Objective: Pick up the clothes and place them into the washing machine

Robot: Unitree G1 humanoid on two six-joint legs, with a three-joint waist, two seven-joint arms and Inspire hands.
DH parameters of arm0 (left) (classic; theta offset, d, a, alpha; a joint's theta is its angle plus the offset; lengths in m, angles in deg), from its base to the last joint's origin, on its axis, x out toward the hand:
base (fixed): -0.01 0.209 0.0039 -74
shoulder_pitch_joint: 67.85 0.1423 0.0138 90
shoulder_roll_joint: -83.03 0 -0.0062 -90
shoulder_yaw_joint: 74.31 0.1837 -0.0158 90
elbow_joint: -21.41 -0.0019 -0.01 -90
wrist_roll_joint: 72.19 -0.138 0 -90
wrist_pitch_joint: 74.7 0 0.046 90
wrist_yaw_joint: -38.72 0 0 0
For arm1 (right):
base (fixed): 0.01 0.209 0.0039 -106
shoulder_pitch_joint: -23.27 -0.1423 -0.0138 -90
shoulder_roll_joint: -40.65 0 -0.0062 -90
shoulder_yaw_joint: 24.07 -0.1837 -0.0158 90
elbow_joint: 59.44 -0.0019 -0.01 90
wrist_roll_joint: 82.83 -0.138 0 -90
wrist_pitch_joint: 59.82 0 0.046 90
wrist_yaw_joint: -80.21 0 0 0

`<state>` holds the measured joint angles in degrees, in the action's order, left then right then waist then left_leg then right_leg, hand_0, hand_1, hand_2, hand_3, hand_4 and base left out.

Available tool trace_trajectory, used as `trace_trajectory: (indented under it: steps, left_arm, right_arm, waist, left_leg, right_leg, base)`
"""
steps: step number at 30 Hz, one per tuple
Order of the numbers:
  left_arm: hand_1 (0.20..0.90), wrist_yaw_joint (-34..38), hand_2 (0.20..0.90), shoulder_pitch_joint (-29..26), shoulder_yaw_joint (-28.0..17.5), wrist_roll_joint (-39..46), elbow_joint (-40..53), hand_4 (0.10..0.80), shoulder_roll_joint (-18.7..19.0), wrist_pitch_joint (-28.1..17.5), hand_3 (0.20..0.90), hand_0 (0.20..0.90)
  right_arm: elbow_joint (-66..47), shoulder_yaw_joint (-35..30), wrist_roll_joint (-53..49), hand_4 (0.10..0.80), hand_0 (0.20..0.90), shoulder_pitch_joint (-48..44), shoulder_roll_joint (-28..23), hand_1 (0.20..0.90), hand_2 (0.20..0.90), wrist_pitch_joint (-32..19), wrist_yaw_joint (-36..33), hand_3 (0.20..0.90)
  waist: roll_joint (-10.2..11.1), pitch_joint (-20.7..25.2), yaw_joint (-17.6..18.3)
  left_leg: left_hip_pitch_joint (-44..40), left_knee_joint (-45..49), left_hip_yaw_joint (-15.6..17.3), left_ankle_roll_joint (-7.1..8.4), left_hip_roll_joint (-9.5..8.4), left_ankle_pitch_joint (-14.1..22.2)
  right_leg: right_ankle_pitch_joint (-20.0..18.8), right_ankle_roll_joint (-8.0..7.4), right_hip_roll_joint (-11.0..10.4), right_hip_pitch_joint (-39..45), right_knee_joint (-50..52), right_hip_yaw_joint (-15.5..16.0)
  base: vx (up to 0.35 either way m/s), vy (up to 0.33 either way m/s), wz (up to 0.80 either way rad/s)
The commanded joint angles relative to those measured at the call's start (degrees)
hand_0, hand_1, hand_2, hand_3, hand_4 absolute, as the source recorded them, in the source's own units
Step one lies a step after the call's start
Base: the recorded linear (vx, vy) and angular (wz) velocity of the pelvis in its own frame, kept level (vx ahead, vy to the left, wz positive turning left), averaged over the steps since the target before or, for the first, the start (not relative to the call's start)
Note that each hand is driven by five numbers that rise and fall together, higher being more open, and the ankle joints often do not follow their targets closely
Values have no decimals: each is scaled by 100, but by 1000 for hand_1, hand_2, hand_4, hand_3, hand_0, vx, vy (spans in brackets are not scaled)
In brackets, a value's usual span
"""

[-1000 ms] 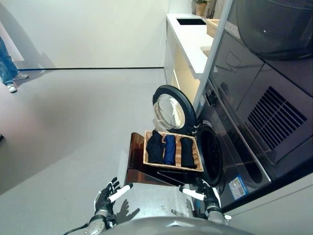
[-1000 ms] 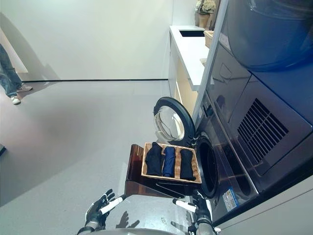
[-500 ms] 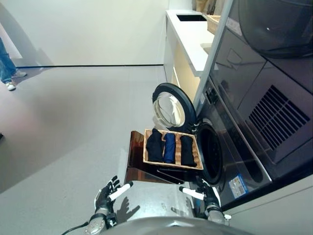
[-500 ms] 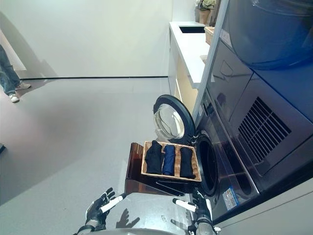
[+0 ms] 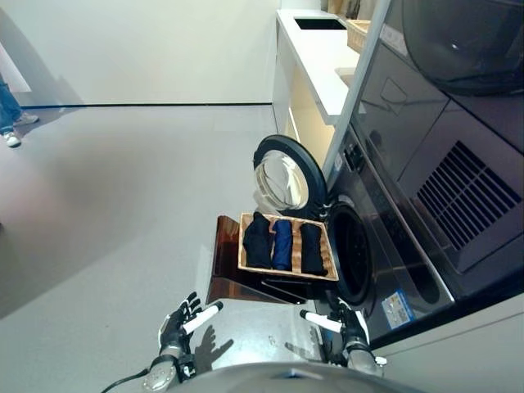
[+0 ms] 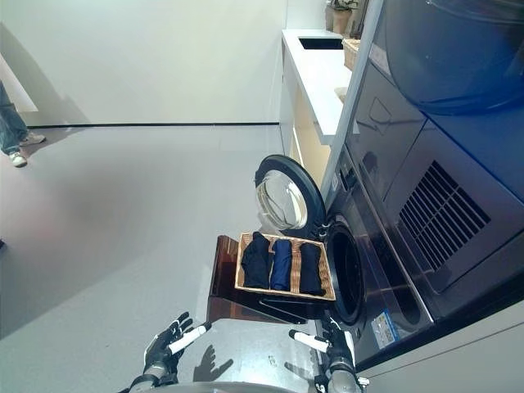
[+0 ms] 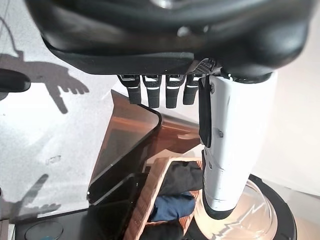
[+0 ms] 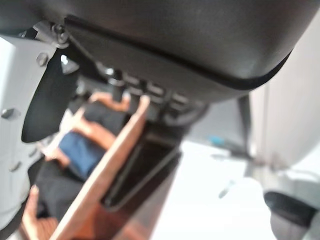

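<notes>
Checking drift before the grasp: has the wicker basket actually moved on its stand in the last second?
No. The wicker basket sits the same against the stand and the washer door; the whole view shifted, so the camera moved.

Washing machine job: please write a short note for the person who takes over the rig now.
Left hand: open, empty, low in front of the stand.
Right hand: open, empty, near the washing machine.
Clothes: three folded items lie side by side in the wicker tray on the brown stand, beside the drum opening. Door is open.
Done: nothing picked up.
Left: grasp each item and put it in the drum.
</notes>
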<state>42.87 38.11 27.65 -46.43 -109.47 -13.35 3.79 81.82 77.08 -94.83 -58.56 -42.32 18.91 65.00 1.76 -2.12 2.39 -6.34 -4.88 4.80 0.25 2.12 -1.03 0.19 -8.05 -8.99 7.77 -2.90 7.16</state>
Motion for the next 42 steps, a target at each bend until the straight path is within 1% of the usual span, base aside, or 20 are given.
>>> trace_trajectory:
  steps: [1, 4, 5, 7, 9, 10, 11, 14, 15, 18, 21, 22, 23, 27, 30, 33, 34, 37, 40, 42]
  left_arm:
    - [900, 22, 900, -457, -168, 85, 512, 800, 20, -487, 900, 900]
    - [900, 21, 900, -473, -176, 60, 575, 800, 56, -475, 900, 900]
    - [900, 23, 900, -477, -161, 38, 641, 800, 85, -471, 900, 900]
    - [900, 19, 900, -485, -163, -9, 694, 800, 126, -464, 900, 900]
    - [900, 10, 900, -496, -155, -53, 799, 800, 171, -448, 900, 900]
    - [900, 10, 900, -496, -155, -53, 799, 800, 171, -448, 900, 900]
    - [900, -20, 900, -496, -157, -94, 927, 800, 242, -418, 900, 900]
    - [900, -32, 900, -491, -230, -167, 989, 800, 352, -384, 900, 900]
    - [900, -16, 900, -507, -265, -184, 954, 800, 367, -375, 900, 900]
    - [900, -18, 900, -548, -326, -141, 943, 800, 351, -402, 900, 900]
    - [900, -1, 900, -586, -323, -104, 946, 800, 348, -457, 900, 900]
    - [900, 5, 900, -578, -309, -94, 951, 800, 345, -471, 900, 900]
    - [900, 5, 900, -541, -294, -67, 958, 800, 330, -476, 900, 900]
    - [900, 13, 900, -501, -246, -29, 878, 800, 278, -449, 900, 900]
    - [900, 45, 900, -482, -179, 40, 745, 800, 190, -440, 900, 900]
    - [900, 157, 900, -666, -103, 166, 567, 800, 113, -450, 900, 900]
    - [900, 157, 900, -671, -103, 166, 565, 800, 111, -451, 900, 900]
    - [900, 186, 900, -858, -1, 197, 568, 800, 112, -485, 900, 900]
    - [900, 246, 900, -981, 119, 206, 616, 800, 100, -510, 900, 900]
    - [900, 264, 900, -1003, 142, 211, 613, 800, 81, -506, 900, 900]
  right_arm:
    - [-214, -105, -132, 800, 900, -734, -248, 900, 900, -387, -129, 900]
    - [-225, -146, -163, 800, 900, -759, -253, 900, 900, -379, -127, 900]
    - [-228, -196, -199, 800, 900, -770, -260, 900, 900, -370, -133, 900]
    - [-248, -271, -247, 800, 900, -756, -254, 900, 900, -373, -136, 900]
    - [-254, -328, -315, 800, 900, -748, -261, 900, 900, -378, -121, 900]
    - [-254, -328, -315, 800, 900, -748, -261, 900, 900, -378, -121, 900]
    - [-356, -380, -377, 800, 900, -720, -283, 900, 900, -389, -106, 900]
    - [-472, -436, -372, 800, 900, -703, -310, 900, 900, -385, -107, 900]
    - [-433, -455, -372, 800, 900, -684, -307, 900, 900, -369, -106, 900]
    - [-355, -502, -420, 800, 900, -661, -317, 900, 900, -380, -55, 900]
    - [-241, -540, -491, 800, 900, -697, -327, 900, 900, -409, -66, 900]
    - [-175, -539, -507, 800, 900, -710, -336, 900, 900, -417, -77, 900]
    - [-140, -523, -506, 800, 900, -746, -318, 900, 900, -405, -99, 900]
    - [-145, -476, -478, 800, 900, -733, -307, 900, 900, -366, -109, 900]
    - [-78, -423, -469, 800, 900, -721, -285, 900, 900, -359, -94, 900]
    - [-27, -392, -536, 800, 900, -879, -348, 900, 900, -409, -173, 900]
    - [-25, -393, -537, 800, 900, -883, -350, 900, 900, -409, -172, 900]
    - [67, -413, -578, 800, 900, -897, -397, 900, 900, -462, -196, 900]
    - [249, -452, -636, 800, 900, -873, -449, 900, 900, -499, -240, 900]
    - [280, -467, -653, 800, 900, -872, -454, 900, 900, -508, -245, 900]
  waist:
    - [3, -85, -77]
    - [4, -141, -85]
    - [15, -184, -88]
    - [32, -222, -75]
    - [57, -275, -57]
    - [58, -273, -59]
    - [45, -385, -3]
    - [-52, -549, 17]
    - [-76, -568, 12]
    - [-101, -543, 117]
    - [0, -529, 304]
    - [6, -532, 336]
    - [47, -531, 414]
    - [112, -541, 457]
    - [146, -449, 452]
    - [38, -368, 455]
    - [33, -363, 459]
    - [-52, -349, 495]
    - [-134, -335, 507]
    - [-160, -324, 515]
  left_leg:
    - [-77, -12, -91, 114, -45, 223]
    - [-107, 37, -128, 45, -109, 250]
    - [-124, 114, -160, -32, -192, 305]
    - [-104, 275, -181, -105, -294, 417]
    - [-35, 549, -181, -224, -432, 599]
    - [-30, 553, -179, -225, -433, 601]
    - [27, 831, -204, -343, -561, 755]
    - [67, 1014, -126, -479, -598, 858]
    - [41, 1020, -73, -482, -595, 884]
    - [-81, 916, -136, -409, -560, 920]
    - [-324, 756, -280, -252, -547, 1023]
    - [-445, 665, -318, -205, -498, 1066]
    - [-663, 474, -393, -122, -421, 1111]
    - [-936, 334, -468, -37, -322, 1213]
    - [-1114, 288, -526, 80, -139, 1248]
    - [-961, 397, -571, 280, 199, 1058]
    - [-951, 398, -575, 283, 204, 1060]
    - [-937, 468, -605, 474, 488, 801]
    - [-872, 646, -711, 554, 686, 459]
    - [-861, 710, -730, 571, 738, 374]
  right_leg:
    - [-372, -132, -202, -703, 759, -113]
    - [-343, -159, -257, -743, 975, -114]
    - [-399, -194, -342, -784, 1170, -130]
    - [-551, -216, -469, -867, 1432, -151]
    - [-941, -213, -631, -1102, 1887, -278]
    - [-941, -213, -632, -1107, 1890, -281]
    - [-1385, -123, -733, -1311, 2317, -411]
    - [-1422, -23, -740, -1667, 2860, -307]
    - [-1318, -28, -763, -1726, 2876, -137]
    - [-970, -12, -574, -1891, 2441, -92]
    - [-1049, -165, -450, -2137, 1258, -198]
    - [-1195, -241, -394, -2137, 960, -224]
    - [-1545, -371, -339, -2309, 480, -237]
    - [-1699, -421, -263, -2315, 437, -160]
    - [-1551, -334, -158, -2239, 478, 49]
    - [-1321, -244, -37, -2311, 620, 200]
    - [-1314, -241, -36, -2322, 629, 205]
    - [-1034, -114, 54, -2405, 885, 294]
    - [-816, 9, 229, -2413, 1069, 335]
    - [-742, 55, 283, -2428, 1152, 331]
  base:
    - [15, 94, -9]
    - [38, 96, 1]
    - [59, 124, 6]
    - [57, 155, 10]
    - [21, 127, 4]
    - [9, 187, 7]
    - [-5, 203, 7]
    - [-3, 212, 15]
    - [46, 114, -2]
    - [133, 19, -6]
    - [216, -97, -3]
    - [339, -123, 2]
    - [263, -83, 11]
    - [226, -81, 27]
    - [188, -143, 64]
    - [130, -173, 14]
    - [63, -95, 6]
    - [124, -131, 14]
    - [143, -164, 37]
    - [115, -118, 22]
